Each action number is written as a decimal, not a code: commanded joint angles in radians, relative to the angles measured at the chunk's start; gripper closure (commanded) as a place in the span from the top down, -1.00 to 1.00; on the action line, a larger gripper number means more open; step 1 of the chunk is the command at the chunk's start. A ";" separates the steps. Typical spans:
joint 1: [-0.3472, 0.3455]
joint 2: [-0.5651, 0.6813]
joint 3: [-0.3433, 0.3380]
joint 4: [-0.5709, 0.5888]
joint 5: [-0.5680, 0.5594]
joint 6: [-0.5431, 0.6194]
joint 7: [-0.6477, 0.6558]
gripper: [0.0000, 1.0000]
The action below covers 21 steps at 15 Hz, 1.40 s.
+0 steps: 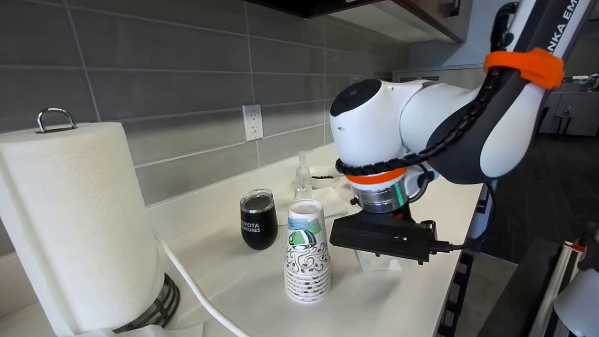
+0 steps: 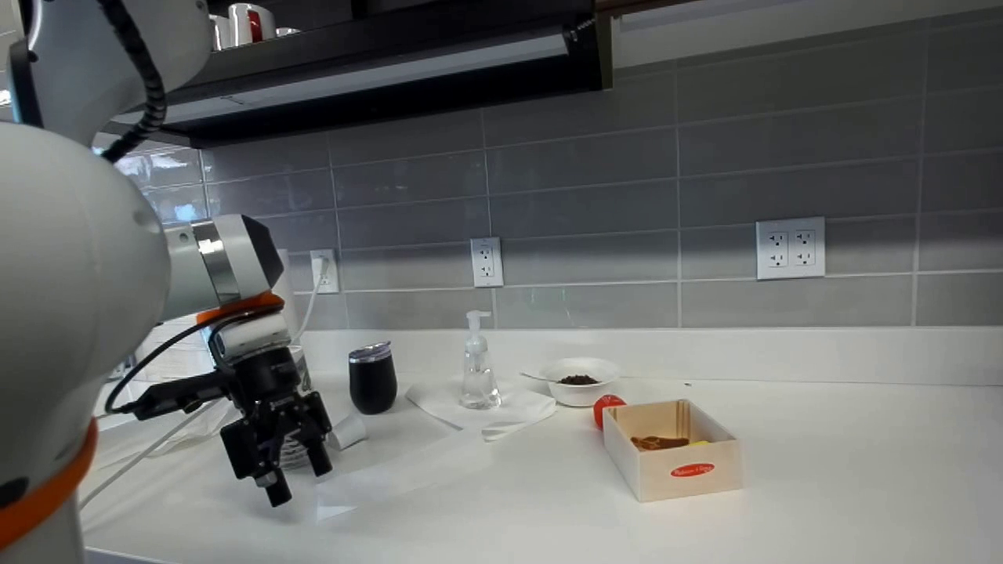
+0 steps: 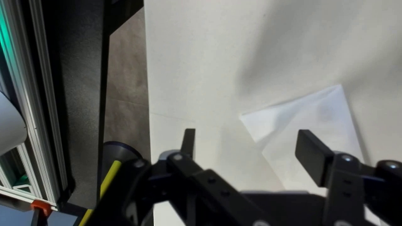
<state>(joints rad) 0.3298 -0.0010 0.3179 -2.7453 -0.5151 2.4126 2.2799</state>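
1. Currently, the claw (image 3: 251, 147) is pointed down, low over the tabletop (image 2: 823, 470). Its fingers (image 3: 314, 157) are spread wide, and only tabletop and napkin are seen through the gap between them in the wrist view.
2. Beneath the claw, a folded white napkin (image 3: 320, 116) is laid on the tabletop, some way in from the front edge. It is partly covered from the wrist view by one finger; whether it is touched cannot be told.
3. Near the claw, an upright stack of paper cups (image 1: 306, 252) is placed, printed with a scroll pattern. By it, a small white object (image 2: 349, 431) is partly seen; its kind cannot be made out.
4. Behind the stack, toward the tiled wall, a black tumbler (image 1: 259, 224) is stood upright, marked with white lettering.
5. Farther along, a clear soap dispenser (image 2: 479, 380) is set on a white sheet (image 2: 521, 403), and dark contents are held in a white bowl (image 2: 578, 396) nearby.
6. Well apart from the claw, a wooden box (image 2: 689, 486) is placed, with a round red thing (image 2: 606, 409) partly hidden behind it.
7. In an exterior view, a paper towel roll (image 1: 84, 224) is shown, with a white cord (image 1: 201, 297) run beside it.
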 commanded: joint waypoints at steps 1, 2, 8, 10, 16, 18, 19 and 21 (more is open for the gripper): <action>0.012 -0.026 0.021 0.000 -0.069 -0.030 0.095 1.00; 0.014 -0.028 0.027 0.000 -0.099 -0.032 0.116 1.00; 0.011 0.017 0.037 -0.001 -0.260 -0.002 0.243 1.00; 0.006 0.039 0.028 -0.003 -0.318 0.021 0.282 1.00; -0.001 0.104 -0.018 -0.004 -0.499 0.082 0.391 1.00; -0.007 0.117 -0.040 -0.004 -0.561 0.092 0.417 1.00; -0.012 0.121 -0.051 -0.004 -0.589 0.096 0.426 1.00; -0.020 0.125 -0.067 -0.004 -0.637 0.103 0.441 1.00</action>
<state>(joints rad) 0.3239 0.1085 0.2726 -2.7492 -1.0568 2.4886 2.6398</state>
